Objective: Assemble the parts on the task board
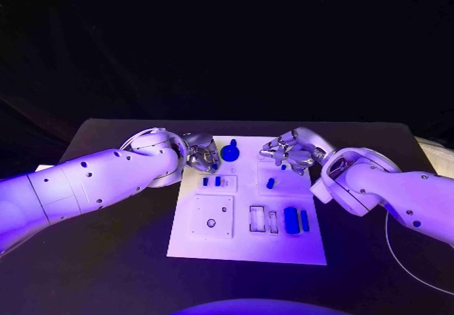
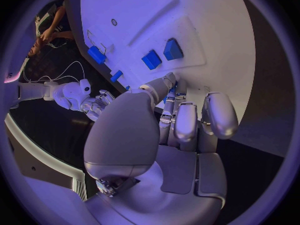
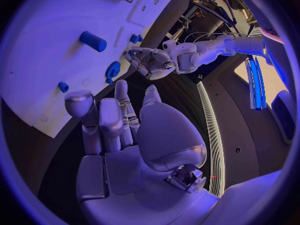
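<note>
Two white robot arms meet over the far end of the task board (image 1: 248, 246), a white plate lying in the middle of a black worktop (image 1: 113, 262). The left hand (image 1: 201, 155) sits at the board's far left edge, its fingers bent toward a round blue part (image 1: 230, 153) standing near the far end of the board; whether the fingers actually touch or pinch that part cannot be told from these views. The right hand (image 1: 289, 153) hovers over the far right of the board, fingers apart and holding nothing, as the right wrist view also suggests (image 3: 119, 135).

The other parts are spread along the board. A pair of small blue blocks (image 1: 213, 180) lies just near of the left hand, a small blue peg (image 1: 271, 183) lies just near of the right hand, and a long blue bar (image 1: 291, 220) rests toward the near right, beside two open rectangular slots (image 1: 256, 218). A square panel with a hole (image 1: 212, 216) sits left of the slots.

The parts look like small, rigid moulded pieces: likely light, stiff and smooth enough to slip from metal fingertips. The round part would probably be best pinched by its raised top, the blocks and bar across their narrow sides, leaving the lower faces free to enter the recesses. Being so light, they may skid on the plate if nudged rather than gripped squarely.
</note>
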Available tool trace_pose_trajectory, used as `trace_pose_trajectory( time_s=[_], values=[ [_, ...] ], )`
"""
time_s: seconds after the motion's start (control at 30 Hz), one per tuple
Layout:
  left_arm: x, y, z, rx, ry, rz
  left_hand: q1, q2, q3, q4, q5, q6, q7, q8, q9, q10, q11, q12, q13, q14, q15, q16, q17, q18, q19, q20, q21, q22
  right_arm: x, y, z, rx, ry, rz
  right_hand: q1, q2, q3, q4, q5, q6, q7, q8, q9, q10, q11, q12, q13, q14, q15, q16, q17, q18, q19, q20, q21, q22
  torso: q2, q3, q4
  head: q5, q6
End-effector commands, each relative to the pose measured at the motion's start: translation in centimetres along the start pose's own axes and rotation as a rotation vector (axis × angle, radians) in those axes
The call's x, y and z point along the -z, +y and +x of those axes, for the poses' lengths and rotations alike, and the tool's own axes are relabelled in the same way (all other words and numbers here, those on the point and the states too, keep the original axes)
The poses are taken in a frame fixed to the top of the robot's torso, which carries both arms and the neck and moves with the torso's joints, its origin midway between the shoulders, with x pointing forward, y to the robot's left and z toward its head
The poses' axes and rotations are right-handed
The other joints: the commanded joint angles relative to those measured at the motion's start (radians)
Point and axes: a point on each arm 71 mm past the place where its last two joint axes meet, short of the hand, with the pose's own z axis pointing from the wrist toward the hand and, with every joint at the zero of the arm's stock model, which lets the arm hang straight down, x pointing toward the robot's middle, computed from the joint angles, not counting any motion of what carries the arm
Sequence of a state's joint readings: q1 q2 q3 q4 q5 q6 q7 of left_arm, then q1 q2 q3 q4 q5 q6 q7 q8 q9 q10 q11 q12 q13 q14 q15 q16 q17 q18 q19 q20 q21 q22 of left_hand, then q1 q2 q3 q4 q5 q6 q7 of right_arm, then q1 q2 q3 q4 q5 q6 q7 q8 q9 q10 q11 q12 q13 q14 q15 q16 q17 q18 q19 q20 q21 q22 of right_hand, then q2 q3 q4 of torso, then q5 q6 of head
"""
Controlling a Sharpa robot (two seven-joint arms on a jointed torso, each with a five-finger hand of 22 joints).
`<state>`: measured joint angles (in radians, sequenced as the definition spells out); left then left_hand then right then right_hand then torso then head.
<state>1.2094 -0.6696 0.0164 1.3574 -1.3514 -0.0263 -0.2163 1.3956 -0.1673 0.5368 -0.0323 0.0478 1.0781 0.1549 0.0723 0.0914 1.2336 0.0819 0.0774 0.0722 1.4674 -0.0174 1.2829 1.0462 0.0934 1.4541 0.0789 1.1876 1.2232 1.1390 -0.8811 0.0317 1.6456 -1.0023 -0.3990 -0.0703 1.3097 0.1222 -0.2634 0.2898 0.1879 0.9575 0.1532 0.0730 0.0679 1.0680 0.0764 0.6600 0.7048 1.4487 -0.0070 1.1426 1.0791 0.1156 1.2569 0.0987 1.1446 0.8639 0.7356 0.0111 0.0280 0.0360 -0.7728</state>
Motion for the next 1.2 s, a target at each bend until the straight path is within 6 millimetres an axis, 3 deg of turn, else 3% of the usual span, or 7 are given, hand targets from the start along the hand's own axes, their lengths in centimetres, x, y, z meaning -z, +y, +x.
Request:
trace_pose_trajectory(
  time_s=[0.03, 0.17, 0.63, 0.97, 1.2],
  values=[
    [-0.06, -0.25, 0.37, -0.002, 0.037, -0.001, -0.012, 0.000, -0.006, 0.001, 0.000, -0.009, 0.003, -0.005, -0.003, -0.013, 0.002, -0.010, -0.003, 0.014, 0.009, 0.005, -0.004, -0.005, -0.002, 0.007, -0.005, -0.003, -0.01, 0.12, 0.20, 0.002, 0.014, -0.007, 0.006, 0.000, -0.007, -0.002, 0.005, 0.002, 0.006, 0.002, 0.001, 0.000, -0.002, -0.005, -0.002, -0.008, 0.001, -0.006, -0.001, 0.019, -0.004, -0.001, -0.006, -0.001, -0.001, 0.0014, 0.0004, 0.001, 0.001],
    [-0.06, -0.19, 0.44, -0.004, 0.045, -0.008, -0.017, -0.003, -0.007, 0.000, 0.000, -0.016, 0.006, -0.008, -0.007, -0.026, 0.006, -0.015, -0.005, 0.012, 0.012, 0.004, -0.010, -0.005, -0.002, 0.010, -0.008, -0.004, -0.01, 0.15, 0.22, -0.001, 0.015, -0.008, 0.006, 0.001, -0.007, -0.002, 0.005, 0.002, 0.006, 0.002, 0.001, 0.000, -0.002, -0.005, -0.002, -0.008, 0.001, -0.006, -0.001, 0.019, -0.004, -0.001, -0.007, -0.001, 0.000, -0.0002, -0.0007, 0.002, -0.001],
    [-0.04, -0.20, 0.30, -0.022, 0.023, -0.007, -0.021, -0.003, -0.008, 0.000, 0.000, -0.014, 0.009, -0.006, -0.008, -0.040, 0.010, -0.016, -0.006, 0.009, 0.016, -0.001, -0.022, -0.005, -0.002, 0.013, -0.006, -0.002, 0.00, 0.10, 0.19, -0.008, 0.015, -0.005, 0.005, 0.001, -0.007, -0.001, 0.005, 0.002, 0.006, 0.002, 0.001, 0.000, -0.002, -0.005, -0.002, -0.007, 0.001, -0.004, 0.001, 0.019, -0.004, -0.001, -0.006, 0.000, 0.000, -0.0004, 0.0001, 0.001, 0.001],
    [0.05, 0.11, -0.03, -0.012, -0.014, -0.013, -0.025, -0.018, -0.018, -0.012, 0.000, -0.133, -0.006, -0.012, -0.029, -0.175, 0.021, -0.018, -0.011, 0.003, 0.024, -0.007, -0.046, 0.009, -0.017, 0.022, -0.076, -0.060, 0.04, -0.03, 0.04, -0.009, 0.006, -0.002, 0.012, 0.002, -0.016, -0.003, 0.007, -0.001, 0.008, 0.002, 0.000, -0.017, 0.001, -0.026, -0.029, -0.008, 0.003, -0.021, -0.010, 0.022, -0.005, 0.000, -0.024, -0.023, 0.000, -0.0008, -0.0010, 0.001, 0.003],
    [0.19, 0.72, -0.28, -0.003, -0.032, -0.028, -0.014, -0.007, -0.023, -0.020, 0.001, -0.154, -0.007, -0.010, -0.027, -0.203, 0.025, -0.015, -0.010, 0.004, 0.028, -0.004, -0.048, 0.011, -0.016, 0.026, -0.086, -0.069, 0.22, -0.33, -0.22, -0.007, 0.002, 0.011, 0.016, 0.004, -0.022, -0.004, 0.008, -0.003, 0.010, 0.003, 0.000, -0.024, 0.002, -0.042, -0.052, -0.009, 0.004, -0.033, -0.018, 0.023, -0.004, 0.000, -0.034, -0.034, 0.000, -0.0004, 0.0006, 0.003, 0.004]
  ],
)
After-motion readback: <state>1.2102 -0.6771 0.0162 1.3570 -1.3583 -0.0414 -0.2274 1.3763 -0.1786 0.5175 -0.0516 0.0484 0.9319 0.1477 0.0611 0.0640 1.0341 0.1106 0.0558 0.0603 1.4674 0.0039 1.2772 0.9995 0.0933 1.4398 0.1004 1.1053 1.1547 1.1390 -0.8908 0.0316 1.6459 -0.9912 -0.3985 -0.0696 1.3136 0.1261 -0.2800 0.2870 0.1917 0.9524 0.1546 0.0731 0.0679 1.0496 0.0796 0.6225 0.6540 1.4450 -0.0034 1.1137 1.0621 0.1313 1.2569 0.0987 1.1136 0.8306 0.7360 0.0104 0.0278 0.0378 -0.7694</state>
